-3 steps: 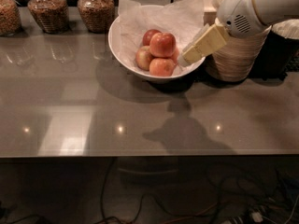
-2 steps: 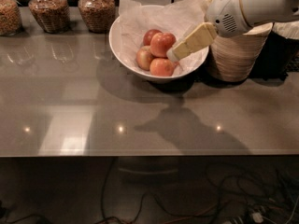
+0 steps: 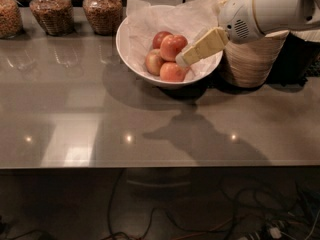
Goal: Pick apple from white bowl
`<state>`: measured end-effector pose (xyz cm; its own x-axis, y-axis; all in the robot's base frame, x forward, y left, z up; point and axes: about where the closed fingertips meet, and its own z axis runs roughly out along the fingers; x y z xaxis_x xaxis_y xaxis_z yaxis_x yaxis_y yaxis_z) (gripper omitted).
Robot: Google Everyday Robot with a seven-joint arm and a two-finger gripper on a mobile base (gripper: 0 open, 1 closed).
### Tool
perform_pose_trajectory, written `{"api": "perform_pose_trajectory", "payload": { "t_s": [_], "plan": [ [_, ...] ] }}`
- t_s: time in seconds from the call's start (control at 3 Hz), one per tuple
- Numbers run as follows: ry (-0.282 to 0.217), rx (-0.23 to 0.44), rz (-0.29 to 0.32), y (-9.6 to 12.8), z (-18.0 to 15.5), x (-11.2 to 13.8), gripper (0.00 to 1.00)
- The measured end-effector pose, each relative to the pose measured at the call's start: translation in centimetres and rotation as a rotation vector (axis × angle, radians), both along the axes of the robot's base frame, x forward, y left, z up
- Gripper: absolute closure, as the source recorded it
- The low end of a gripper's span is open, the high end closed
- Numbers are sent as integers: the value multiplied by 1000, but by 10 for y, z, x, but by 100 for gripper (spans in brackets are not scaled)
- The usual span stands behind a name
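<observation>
Grey glossy countertop (image 3: pixel 100 109) fills most of the shot, with three jars (image 3: pixel 102 9) of dry stuff along the back and a tangle of cables (image 3: pixel 150 224) on the floor underneath. Robot arm (image 3: pixel 270 9) comes in from the upper right, and compared with a second ago it's slid left, so the gripper (image 3: pixel 184 59) that was out near the right rim now pokes deeper into the white bowl (image 3: pixel 122 49). Looks to me like it's closing in for the grab, not lifting anything yet. Honestly can't tell if the gripper is open or closed, and I don't see it holding anything. The bowl sits at the back middle of the counter, just left of a beige basket (image 3: pixel 247 59), lined with crinkly white paper (image 3: pixel 145 19). Four reddish-yellow apples are piled in it, and the gripper tip sits right beside the top apple (image 3: pixel 173 46) and over the front apple (image 3: pixel 172 72); touching or not, no idea.
</observation>
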<state>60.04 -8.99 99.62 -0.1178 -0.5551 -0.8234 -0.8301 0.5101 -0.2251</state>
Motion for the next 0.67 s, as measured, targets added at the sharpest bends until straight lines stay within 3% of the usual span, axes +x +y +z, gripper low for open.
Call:
{"api": "perform_pose_trajectory", "payload": {
  "t_s": [0.67],
  "plan": [
    [-69,78,21,35,-14,21,0]
  ]
}}
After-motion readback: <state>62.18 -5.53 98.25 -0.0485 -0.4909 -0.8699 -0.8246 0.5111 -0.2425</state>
